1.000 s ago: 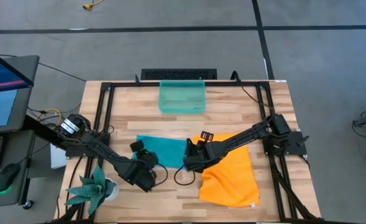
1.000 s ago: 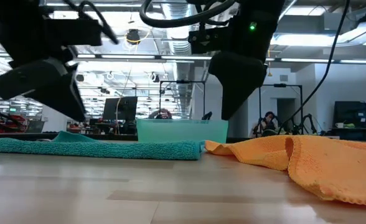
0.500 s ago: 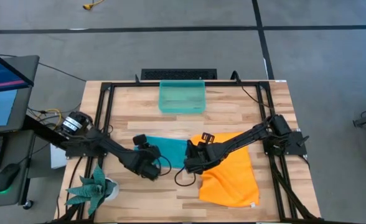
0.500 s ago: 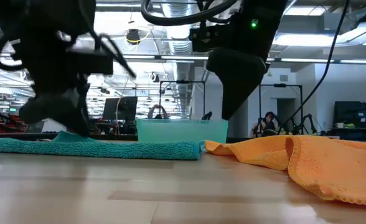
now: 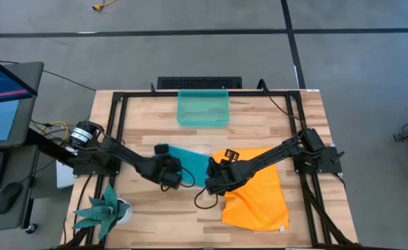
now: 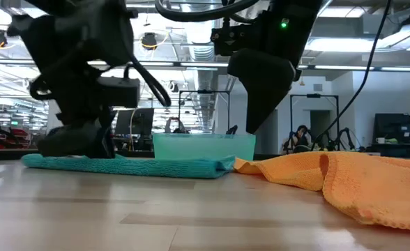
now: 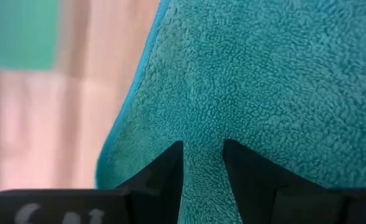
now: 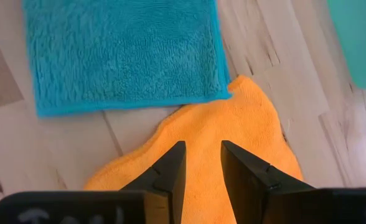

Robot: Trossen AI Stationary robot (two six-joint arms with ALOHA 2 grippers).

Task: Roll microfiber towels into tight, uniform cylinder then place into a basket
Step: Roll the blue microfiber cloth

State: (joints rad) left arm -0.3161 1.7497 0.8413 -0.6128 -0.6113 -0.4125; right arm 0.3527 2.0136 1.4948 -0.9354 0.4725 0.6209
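Note:
The teal-blue towel (image 5: 192, 164) lies flat on the wooden table, left of the larger orange towel (image 5: 257, 196), which lies rumpled at the near right. The translucent teal basket (image 5: 202, 108) stands at the far middle and holds nothing. My left gripper (image 5: 169, 172) is down on the teal towel's left end (image 6: 48, 160), part open. My right gripper (image 5: 214, 183) is part open and holds nothing. It hangs above the orange towel's left edge (image 8: 189, 134), clear of the table in the low view (image 6: 252, 122). My left gripper's two fingers stand apart on the teal towel (image 7: 203, 158), close to the towel's left edge (image 7: 124, 127). The fingers come from above, slanting from the table's left. The towel lies on the table.
A green spiky plant (image 5: 104, 211) stands at the near left corner. A black metal frame (image 5: 118, 104) runs round the table. A dark cable loop (image 5: 202, 198) hangs under my right arm. Bare wood shows between the towels and the basket.
My left gripper has gone toward the far side and come down onto the teal towel's left end. That end has shifted toward the right, so the towel looks shorter; its right end has stayed.

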